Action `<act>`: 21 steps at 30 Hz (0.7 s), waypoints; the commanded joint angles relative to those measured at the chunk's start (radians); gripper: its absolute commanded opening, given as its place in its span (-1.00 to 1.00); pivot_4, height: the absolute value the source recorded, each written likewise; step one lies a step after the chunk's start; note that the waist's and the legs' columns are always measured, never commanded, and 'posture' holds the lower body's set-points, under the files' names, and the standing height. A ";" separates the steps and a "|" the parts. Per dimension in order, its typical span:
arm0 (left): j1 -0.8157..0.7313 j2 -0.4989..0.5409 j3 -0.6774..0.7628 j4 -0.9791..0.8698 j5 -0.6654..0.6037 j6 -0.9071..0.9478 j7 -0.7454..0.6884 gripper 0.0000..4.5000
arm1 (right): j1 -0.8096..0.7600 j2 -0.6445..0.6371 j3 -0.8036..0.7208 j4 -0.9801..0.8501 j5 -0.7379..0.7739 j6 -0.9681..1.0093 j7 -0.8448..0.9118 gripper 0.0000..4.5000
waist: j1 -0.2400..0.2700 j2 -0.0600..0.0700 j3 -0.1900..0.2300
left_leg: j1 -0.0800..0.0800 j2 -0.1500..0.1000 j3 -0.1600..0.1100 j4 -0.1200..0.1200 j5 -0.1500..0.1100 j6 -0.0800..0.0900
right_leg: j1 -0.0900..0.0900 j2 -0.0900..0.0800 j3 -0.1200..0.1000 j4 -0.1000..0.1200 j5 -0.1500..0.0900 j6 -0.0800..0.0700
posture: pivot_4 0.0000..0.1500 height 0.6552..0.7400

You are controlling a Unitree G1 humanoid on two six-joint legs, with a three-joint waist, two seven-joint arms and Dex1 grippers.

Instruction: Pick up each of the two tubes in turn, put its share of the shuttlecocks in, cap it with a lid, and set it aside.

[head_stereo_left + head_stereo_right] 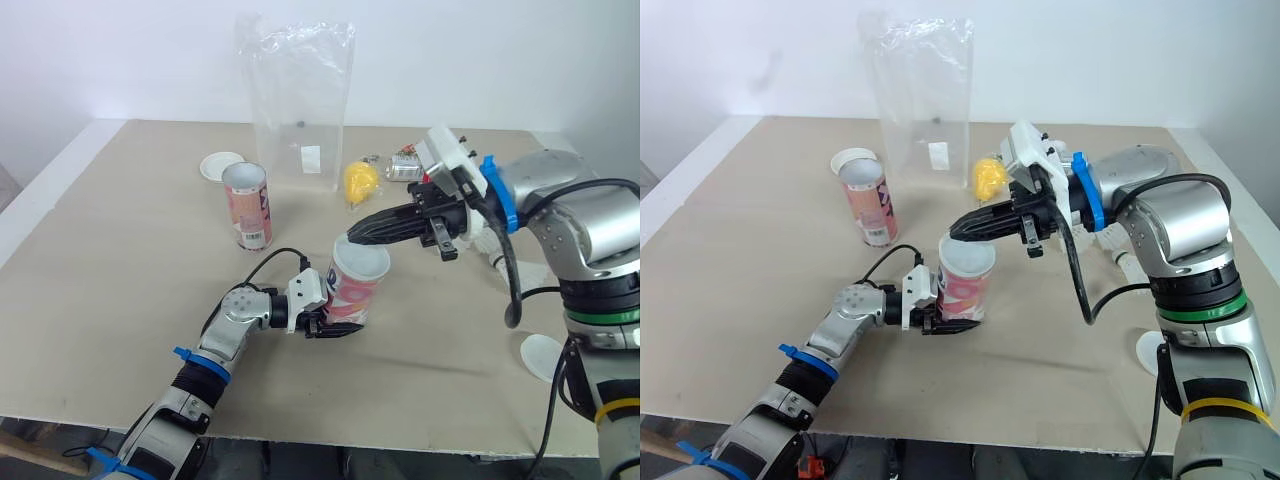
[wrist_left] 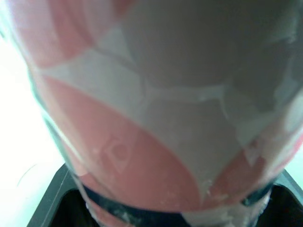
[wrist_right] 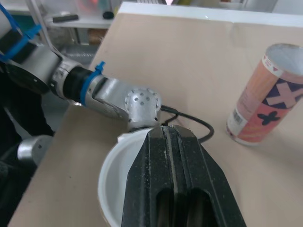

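1. 2 tubes are on view. We see the held tube (image 1: 355,285) upright near the middle of the table (image 1: 110,260), its mouth open and its inside white.
2. We see the left gripper (image 1: 328,322) clamped on that tube's lower part, a finger on either side, with the tube's base just at the table surface; whether it touches we cannot tell.
3. We see the right gripper (image 3: 173,137) with both fingers pressed together and nothing visible between them. Its tips sit right at the rim of the held tube's open mouth.
4. We see the second tube (image 1: 247,205) standing upright on the table, farther back and to the left, apart from both grippers, uncapped.
5. We see 1 white lid (image 1: 221,165) lying flat just behind the second tube.
6. We see another white lid (image 1: 543,357) near the table's right edge, partly hidden by the right arm.
7. We see a clear plastic bag (image 1: 300,100) standing at the back, with a yellow object (image 1: 362,180) just to its right.
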 commanded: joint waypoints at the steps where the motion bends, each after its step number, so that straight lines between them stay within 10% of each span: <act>1: 0.038 0.009 -0.034 0.063 0.035 0.037 0.001 0.32 | 0.003 0.008 0.025 -0.015 -0.041 -0.044 -0.001 -0.98 | 0.000 0.000 0.000 | 0.000 0.000 0.000 0.000 0.000 0.000 | 0.000 0.000 0.000 0.000 0.000 0.000 | 1.00 1.00; 21: 0.047 0.015 -0.027 0.062 0.036 0.038 0.019 0.32 | 0.015 0.005 0.149 0.028 -0.187 -0.139 0.100 -0.98 | -0.002 0.000 -0.005 | 0.001 0.000 0.000 0.000 0.000 0.000 | 0.000 0.000 0.000 0.000 -0.001 -0.001 | 1.00 1.00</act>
